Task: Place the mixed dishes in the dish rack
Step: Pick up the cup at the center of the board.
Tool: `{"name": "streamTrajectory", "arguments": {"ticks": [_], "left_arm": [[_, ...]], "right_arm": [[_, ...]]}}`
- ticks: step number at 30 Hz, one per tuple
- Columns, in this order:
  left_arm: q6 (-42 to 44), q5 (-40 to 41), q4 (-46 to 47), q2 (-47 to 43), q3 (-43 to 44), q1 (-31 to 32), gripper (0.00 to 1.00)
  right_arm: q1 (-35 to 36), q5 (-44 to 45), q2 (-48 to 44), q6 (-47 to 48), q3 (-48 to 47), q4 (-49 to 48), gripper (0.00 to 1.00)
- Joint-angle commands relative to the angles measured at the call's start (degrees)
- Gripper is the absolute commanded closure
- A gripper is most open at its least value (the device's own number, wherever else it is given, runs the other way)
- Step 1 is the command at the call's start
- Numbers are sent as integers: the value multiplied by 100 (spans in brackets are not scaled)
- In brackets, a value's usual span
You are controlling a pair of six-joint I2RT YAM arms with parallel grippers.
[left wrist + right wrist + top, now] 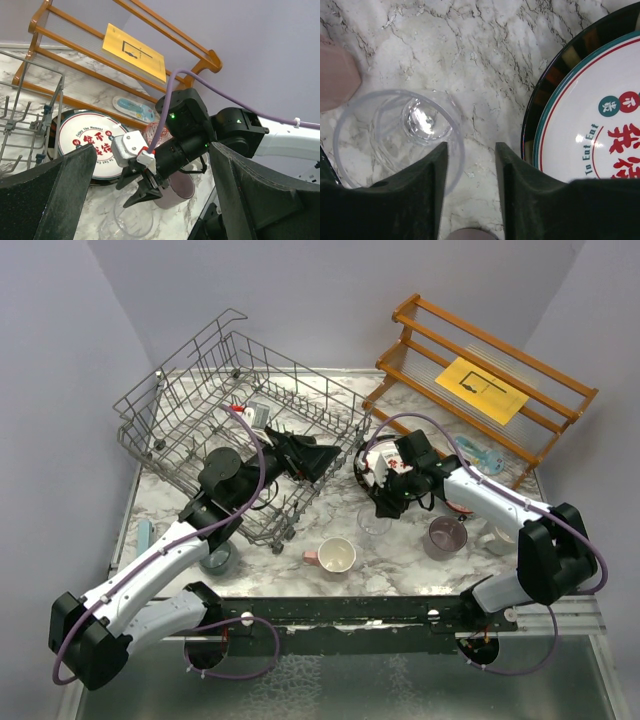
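Observation:
The clear glass [375,522] [395,135] stands upright on the marble. My right gripper [380,502] [471,150] hangs over it, jaws partly apart and astride the glass's near rim, one finger inside and the other outside and clear of the wall. The black-rimmed plate [368,462] [600,115] with red characters lies just beside it. My left gripper [333,460] [152,150] is wide open and holds nothing, hovering at the right end of the dish rack [200,390] and facing the right arm. A mauve mug [445,537] [177,187] stands close to the right of the glass.
A pink mug [335,555] stands near the front, a grey-teal mug [215,558] under my left arm, a white mug [497,538] at the right. The wooden shelf [490,380] with a yellow sheet [480,390] stands at the back right. A red patterned bowl [154,131] is partly hidden.

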State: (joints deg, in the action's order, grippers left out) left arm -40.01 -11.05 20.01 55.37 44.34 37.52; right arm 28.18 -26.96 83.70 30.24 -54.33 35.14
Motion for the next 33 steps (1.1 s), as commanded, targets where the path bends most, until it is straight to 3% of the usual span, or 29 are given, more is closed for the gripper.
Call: {"name": "streamTrajectory", "arguments": {"ticks": [1,12,24,30,33], "left_arm": [[-68,185,131,-126,-30,16,2],[-83,228,137,-169,-100,10,2],[-695,36,1031,67,-424,10,2],[-1268,98,1827,245,-483,10,1],[-1491,291,1755,359,-190,-42,1]], "right_arm": [[46,327,57,-25,-142,-101,64],[-22,-10,-128,-132,-18,-123,98],[-1345,-2507,-738,-203,-197,235,99],[-2139,-4113,-680,-735,-1046,611,99],[-2309,-4670,-500,-1256,-1698,641,99]]}}
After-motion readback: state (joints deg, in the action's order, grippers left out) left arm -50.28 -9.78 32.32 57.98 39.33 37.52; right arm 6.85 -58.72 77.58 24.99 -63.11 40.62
